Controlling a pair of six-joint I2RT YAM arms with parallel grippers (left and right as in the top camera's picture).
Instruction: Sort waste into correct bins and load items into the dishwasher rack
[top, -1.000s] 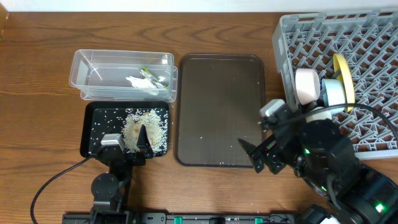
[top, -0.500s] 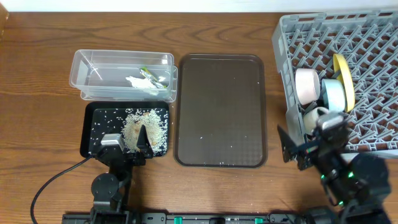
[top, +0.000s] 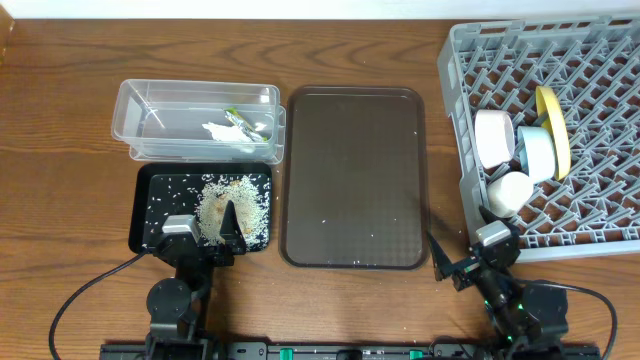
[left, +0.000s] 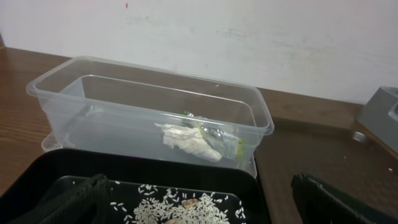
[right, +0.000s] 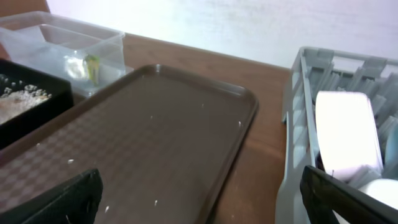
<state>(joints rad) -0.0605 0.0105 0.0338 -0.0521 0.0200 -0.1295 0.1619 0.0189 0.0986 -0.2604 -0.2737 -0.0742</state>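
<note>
And the right arm (top: 520, 305) has come well down! A second ago it loomed over the front corner of the dishwasher rack (top: 560, 60) and the brown serving tray (top: 355, 175). Half a second ago it was sliding off the rack wall, and now it hangs lower over the rack's front left corner, just right of the serving tray.

The right fingers (right: 62, 199) are spread wide with nothing between them.

With the arm lower, the rack's load shows in full. The white bowl (top: 493, 138), light blue bowl (top: 535, 152) and yellow plate (top: 553, 125) stand on edge, packed side by side. The small white cup (top: 508, 190) sits just in front of them against the rack's left wall, no longer half hidden.

On the other side, nothing has moved. The left fingers (left: 74, 199) hang wide apart and empty over the near end of the black tray (top: 145, 215), same as before.

Rice grains (top: 235, 205) are heaped and scattered in that tray, and a few strays dot the serving tray. Behind it, the clear tub (top: 195, 120) holds the white paper scraps (top: 222, 131) and the green-and-yellow wrapper (top: 240, 118), touching each other near its right end.
</note>
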